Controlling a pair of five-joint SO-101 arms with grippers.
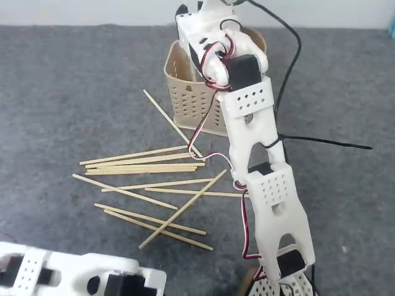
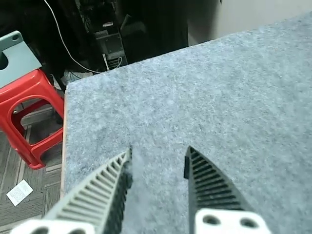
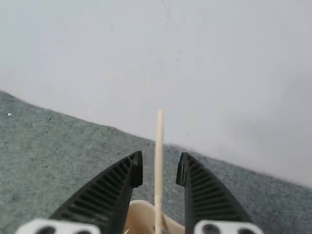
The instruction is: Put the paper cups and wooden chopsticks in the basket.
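The right claw (image 3: pixel 159 160) is open over the basket (image 3: pixel 142 210), its two sides apart. A thin, pale wooden chopstick (image 3: pixel 159 129) stands straight up between them and goes down into the tan basket with little holes. More chopsticks (image 1: pixel 142 168) lie scattered on the grey mat (image 1: pixel 74 92) beside it. The left claw (image 2: pixel 158 153) is open too, over bare mat.

A grey felt cover (image 2: pixel 219 97) lies over the table, and a plain pale wall (image 3: pixel 195 58) rises behind its far edge. Beside the table a red plastic stool (image 2: pixel 29 107) stands on a dark plank-patterned floor (image 2: pixel 44 180), a scrap of paper (image 2: pixel 19 192) near it.
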